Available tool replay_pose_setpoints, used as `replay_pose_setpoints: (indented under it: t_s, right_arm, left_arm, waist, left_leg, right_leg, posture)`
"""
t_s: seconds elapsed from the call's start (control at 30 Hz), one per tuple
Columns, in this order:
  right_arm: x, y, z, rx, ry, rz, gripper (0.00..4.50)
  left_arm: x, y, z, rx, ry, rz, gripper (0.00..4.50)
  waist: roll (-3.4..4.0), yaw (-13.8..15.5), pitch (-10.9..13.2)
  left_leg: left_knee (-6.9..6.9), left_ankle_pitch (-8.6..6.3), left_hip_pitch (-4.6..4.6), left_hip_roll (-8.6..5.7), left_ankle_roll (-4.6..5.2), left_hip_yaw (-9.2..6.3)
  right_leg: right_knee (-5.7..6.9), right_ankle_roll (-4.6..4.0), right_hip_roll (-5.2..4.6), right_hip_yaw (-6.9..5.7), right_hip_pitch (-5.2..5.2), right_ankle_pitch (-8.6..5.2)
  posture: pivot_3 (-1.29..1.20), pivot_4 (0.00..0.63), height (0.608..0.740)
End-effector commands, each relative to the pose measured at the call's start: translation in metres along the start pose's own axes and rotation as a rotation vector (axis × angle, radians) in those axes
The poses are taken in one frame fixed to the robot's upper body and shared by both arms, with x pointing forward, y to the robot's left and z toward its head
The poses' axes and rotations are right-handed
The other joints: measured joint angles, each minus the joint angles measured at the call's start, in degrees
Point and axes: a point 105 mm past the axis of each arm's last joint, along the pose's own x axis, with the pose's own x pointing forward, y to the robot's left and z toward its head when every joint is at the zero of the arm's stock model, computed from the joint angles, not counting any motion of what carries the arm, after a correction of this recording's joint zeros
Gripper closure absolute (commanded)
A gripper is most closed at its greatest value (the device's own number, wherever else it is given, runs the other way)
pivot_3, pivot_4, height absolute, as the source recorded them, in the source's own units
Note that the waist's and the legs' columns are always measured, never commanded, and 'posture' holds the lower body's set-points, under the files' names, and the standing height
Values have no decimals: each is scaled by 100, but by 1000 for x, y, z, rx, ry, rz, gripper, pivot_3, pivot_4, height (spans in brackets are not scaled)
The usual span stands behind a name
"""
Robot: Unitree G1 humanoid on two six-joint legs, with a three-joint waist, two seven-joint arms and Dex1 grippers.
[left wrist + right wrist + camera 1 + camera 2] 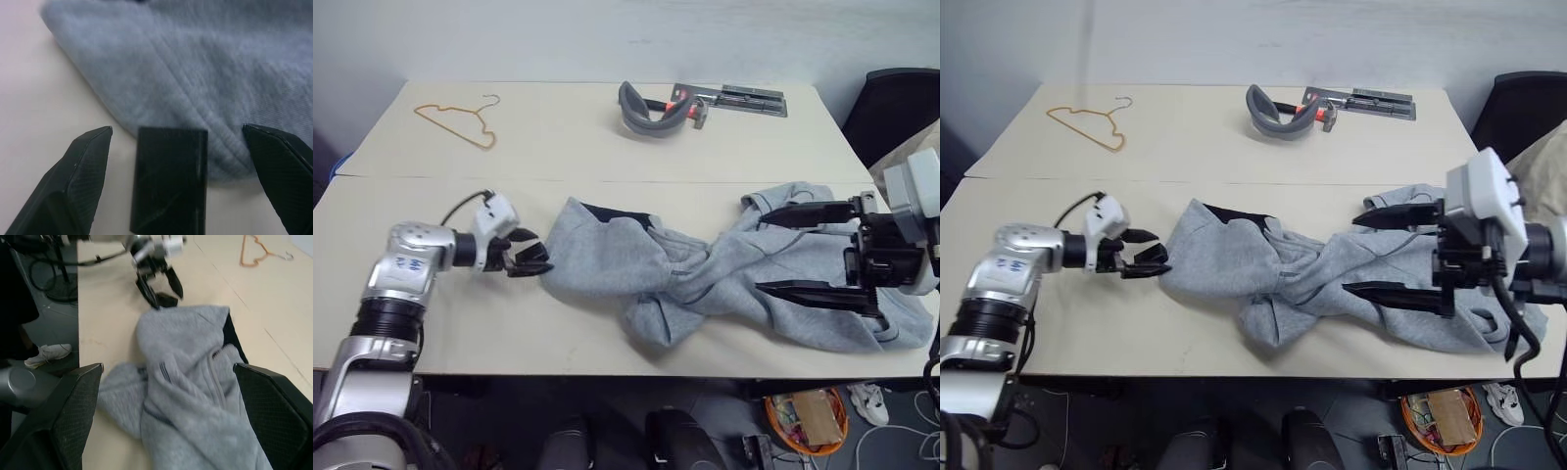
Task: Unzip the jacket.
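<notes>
On the table [431,284], near its front edge at the left, the left gripper [530,260] reaches slanting down toward the jacket [705,279], fingers spread, tips just beside the hood's edge; whether they touch the cloth is hard to tell. An orange wire hanger [458,122] lies at the back left corner. The grey jacket sprawls twisted along the front edge, its zipper lost in the folds. A grey band, a hammer and a flat metal tool [705,103] sit at the back. The right gripper [803,250] hangs above the jacket's right part, pointing left, fingers wide apart, holding nothing.
</notes>
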Motion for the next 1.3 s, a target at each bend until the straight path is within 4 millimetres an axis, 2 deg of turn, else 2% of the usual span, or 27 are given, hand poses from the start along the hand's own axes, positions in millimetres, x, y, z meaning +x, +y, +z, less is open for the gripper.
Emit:
replay_pose_setpoints:
  t_s: [0.03,0.13,0.17,0.23,0.47,0.7,0.83,0.97,1.07,1.13,1.2,1.3]
  right_arm:
    - [2,2,12,-32,-28,-2,51]
    - [3,1,11,-27,-24,-11,51]
    - [4,1,10,-29,-19,-13,0]
    - [6,1,10,-31,-14,-16,0]
    - [8,1,9,-26,-11,-28,0]
    - [7,0,5,-20,-15,-33,0]
    - [8,0,4,-23,-17,-26,0]
    - [9,-2,3,-22,-20,-22,0]
    - [11,-4,1,-22,-24,-16,0]
    - [14,-4,0,-23,-28,-6,0]
    - [17,-5,1,-30,-33,9,0]
    - [20,-5,6,-42,-57,35,0]
  left_arm:
    - [-7,17,7,50,20,71,0]
    - [-9,22,1,58,40,74,0]
    - [-10,23,1,61,39,73,312]
    - [-9,22,0,68,37,53,562]
    - [-10,16,6,53,4,-13,2642]
    - [-16,14,11,17,-38,-14,2656]
    - [-36,7,24,-31,-129,-31,2656]
    - [-70,3,45,-182,-300,-47,2656]
    - [-84,3,45,-249,-350,-14,2656]
    - [-89,6,40,-279,-344,48,2656]
    - [-94,16,17,-241,-219,182,2656]
    - [-120,43,-13,-226,-101,431,2656]
  waist:
    - [-1,45,0]
    - [-2,57,0]
    - [-2,56,0]
    - [-2,54,0]
    - [-1,46,0]
    - [-2,47,0]
    - [-2,32,0]
    - [-3,39,1]
    - [-3,42,0]
    - [-2,35,0]
    - [-2,31,0]
    - [-6,4,2]
  left_leg:
    - [3,0,-1,0,1,0]
    - [7,-2,0,-1,3,0]
    - [6,-2,0,-1,4,0]
    - [6,-2,0,0,4,0]
    - [6,-2,2,1,4,0]
    - [7,-2,1,2,4,-1]
    - [5,-2,0,4,4,-1]
    - [4,-1,-1,6,3,-4]
    - [4,-1,0,6,3,-5]
    - [4,-1,1,5,3,-5]
    - [2,-1,3,4,3,-5]
    - [-1,-1,4,5,3,-5]
  right_leg:
    - [2,0,-1,0,-1,0]
    - [4,0,-4,0,1,0]
    - [3,0,-5,0,1,0]
    - [4,0,-4,-1,1,0]
    - [8,0,-3,0,1,0]
    - [8,0,-4,-1,1,0]
    - [8,0,-3,0,-1,0]
    - [7,0,-3,-3,-1,0]
    - [6,0,-4,-3,0,0]
    - [6,0,-6,-3,1,0]
    - [6,0,-7,-3,1,0]
    - [5,-1,-6,-3,0,0]
  posture:
    - [0,150,740]
    - [0,150,740]
    - [0,150,740]
    - [0,150,740]
    - [0,150,740]
    - [0,150,740]
    - [0,150,740]
    - [0,150,740]
    - [0,150,740]
    - [0,150,740]
    - [0,150,740]
    - [0,150,740]
